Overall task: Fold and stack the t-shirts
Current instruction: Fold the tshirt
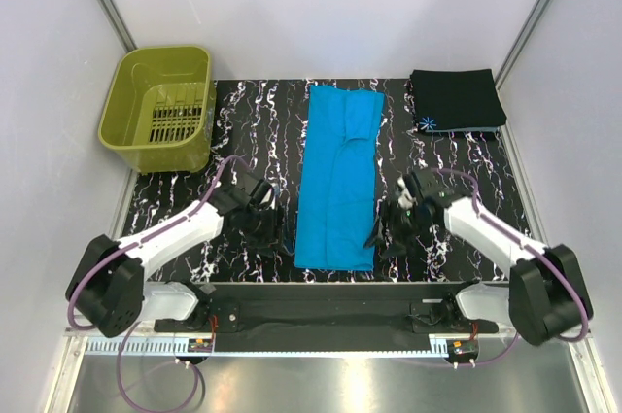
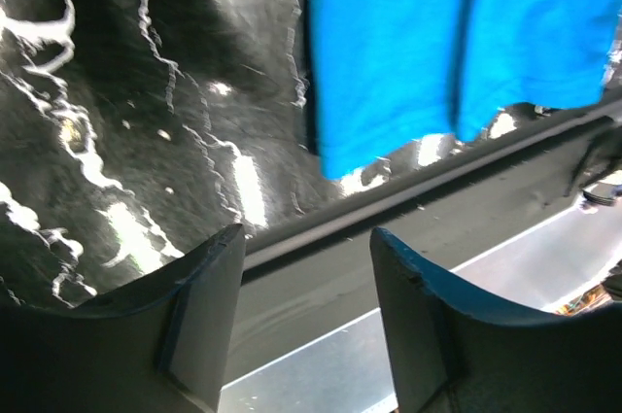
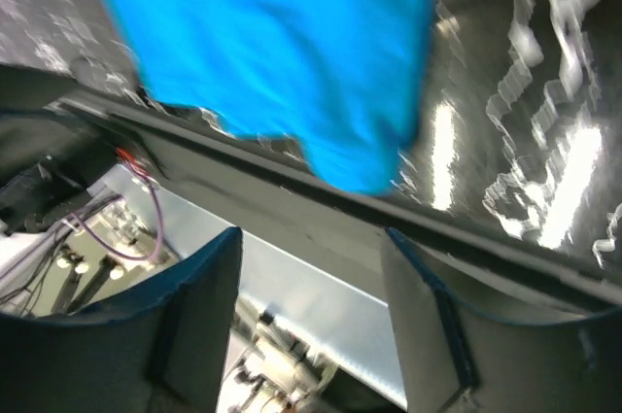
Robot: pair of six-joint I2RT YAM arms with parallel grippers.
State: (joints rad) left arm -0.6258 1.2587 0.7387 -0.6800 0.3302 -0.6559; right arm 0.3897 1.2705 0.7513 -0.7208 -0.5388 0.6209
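Top external: turquoise t-shirt (image 1: pixel 337 180) between left gripper (image 1: pixel 272 236) and right gripper (image 1: pixel 384 236), both spread; risk of skewed fold from uneven hem grabs.

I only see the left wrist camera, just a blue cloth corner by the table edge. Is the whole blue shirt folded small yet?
Observer: Not yet. The blue shirt lies as one long strip down the middle of the table.
Operator: Is there another shirt?
Observer: Yes, a black shirt sits folded at the far right corner.
Operator: What's on the blue one's right?
Observer: The right end effector, open and holding nothing, beside its near end.
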